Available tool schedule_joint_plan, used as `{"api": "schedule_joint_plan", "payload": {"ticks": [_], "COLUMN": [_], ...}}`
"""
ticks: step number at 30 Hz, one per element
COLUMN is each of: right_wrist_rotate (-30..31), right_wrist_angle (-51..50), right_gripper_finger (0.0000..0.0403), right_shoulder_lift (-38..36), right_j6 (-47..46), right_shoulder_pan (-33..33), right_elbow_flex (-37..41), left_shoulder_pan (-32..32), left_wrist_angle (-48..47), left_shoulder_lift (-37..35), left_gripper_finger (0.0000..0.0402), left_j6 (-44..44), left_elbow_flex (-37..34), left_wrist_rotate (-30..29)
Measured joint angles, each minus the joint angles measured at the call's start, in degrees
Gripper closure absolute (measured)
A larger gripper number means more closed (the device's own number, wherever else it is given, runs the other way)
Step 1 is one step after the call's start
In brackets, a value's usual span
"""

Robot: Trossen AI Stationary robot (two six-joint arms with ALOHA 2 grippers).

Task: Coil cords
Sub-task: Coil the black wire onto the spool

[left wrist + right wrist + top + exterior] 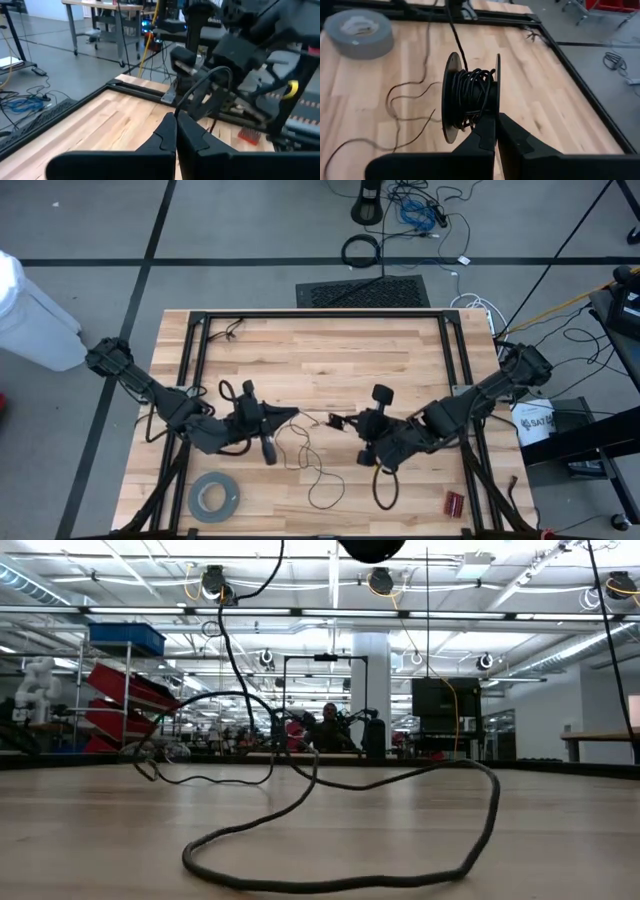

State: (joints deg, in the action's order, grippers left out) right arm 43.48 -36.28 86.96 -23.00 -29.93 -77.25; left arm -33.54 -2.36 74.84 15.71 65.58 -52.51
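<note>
item, right gripper [495, 122]: i saw its two dark fingers pressed together with no gap, the tips pinching the rim of a small black spool [470, 97] wound with thin dark wire. in the high view that gripper [345, 421] sat near the table's middle, to the right. item, left gripper [175, 125]: fingers likewise closed flat against each other, holding nothing i could make out; from above it [295, 414] lay left of centre, tip pointing toward the right one, the two close but apart. item, cords: the thin wire [318, 475] trailed loose from between the grippers toward the near edge of the wooden table [320, 350], in slack loops on the boards; the low view showed one loop [340, 860] lying flat. item, grey tape roll [214, 496]: on the table at the near left, well apart from the wire. item, small red object [455, 503]: near right corner.
</note>
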Motion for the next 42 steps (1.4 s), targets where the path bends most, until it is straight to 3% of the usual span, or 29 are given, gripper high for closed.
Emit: {"api": "schedule_joint_plan", "payload": {"ticks": [13,19,25,32,42], "right_wrist_rotate": [-0.7,-1.8,-0.7,4.6,2.1], "right_wrist_angle": [9.5,12.8,13.3,12.9,12.8], "right_gripper_finger": [0.0403,0.0403,0.0403,0.0403,0.0403], "right_shoulder_lift": [0.0,0.0,0.0,0.0,0.0], "right_j6": [9.0,13.4,15.1,17.5,18.4], "right_shoulder_pan": [7.1,9.0,11.1,12.7,13.4], "right_elbow_flex": [0.0,0.0,0.0,0.0,0.0], "left_shoulder_pan": [6.0,8.5,8.2,6.0,3.4], "left_wrist_angle": [7.9,13.0,18.9,22.8,34.4], "left_shoulder_lift": [0.0,0.8,1.5,5.2,7.2], "left_gripper_finger": [0.0402,0.0402,0.0402,0.0402,0.0402], "left_j6": [-1.6,-2.8,-5.6,-5.6,-14.7], "left_elbow_flex": [0.0,0.0,0.0,0.0,0.1], "left_wrist_rotate": [-0.2,3.1,5.6,6.9,6.9]}}
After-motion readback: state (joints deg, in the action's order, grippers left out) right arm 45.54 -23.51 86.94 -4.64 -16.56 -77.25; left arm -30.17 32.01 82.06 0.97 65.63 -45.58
